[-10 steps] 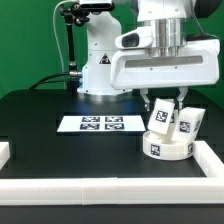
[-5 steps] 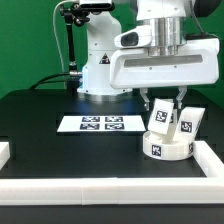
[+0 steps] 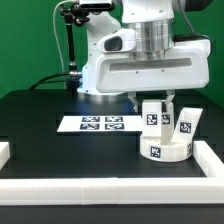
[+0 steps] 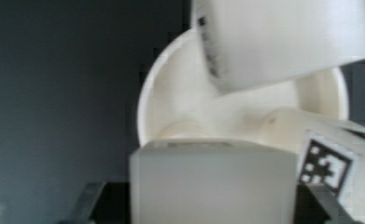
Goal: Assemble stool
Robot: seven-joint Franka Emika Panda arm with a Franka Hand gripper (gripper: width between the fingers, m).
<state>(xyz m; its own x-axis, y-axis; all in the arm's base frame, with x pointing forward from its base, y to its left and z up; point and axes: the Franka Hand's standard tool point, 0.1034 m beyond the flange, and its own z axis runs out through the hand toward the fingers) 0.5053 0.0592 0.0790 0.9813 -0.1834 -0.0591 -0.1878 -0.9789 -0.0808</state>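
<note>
The stool's round white seat [image 3: 166, 149] lies flat at the exterior view's right, with a tag on its rim. Three white tagged legs stand on it, one [image 3: 152, 117] of them toward the exterior view's left and one [image 3: 184, 122] toward its right. My gripper [image 3: 152, 106] hangs straight down over the first leg. In the wrist view that leg [image 4: 205, 180] fills the space between my fingers [image 4: 94, 203]. A dark finger shows on each side, and my gripper [image 4: 214, 208] is closing on it. The seat [image 4: 161, 90] curves behind it, and another leg [image 4: 330, 150] shows its tag.
The marker board [image 3: 100, 124] lies flat mid-table, at the exterior view's left of the seat. White border rails run along the front [image 3: 110, 190], the right [image 3: 214, 160] and the left [image 3: 5, 150]. The arm's white base [image 3: 100, 70] stands behind.
The hand has turned and shifted toward the exterior view's left. The leg under it now stands upright, a little further left. The fingers have drawn closer together.
</note>
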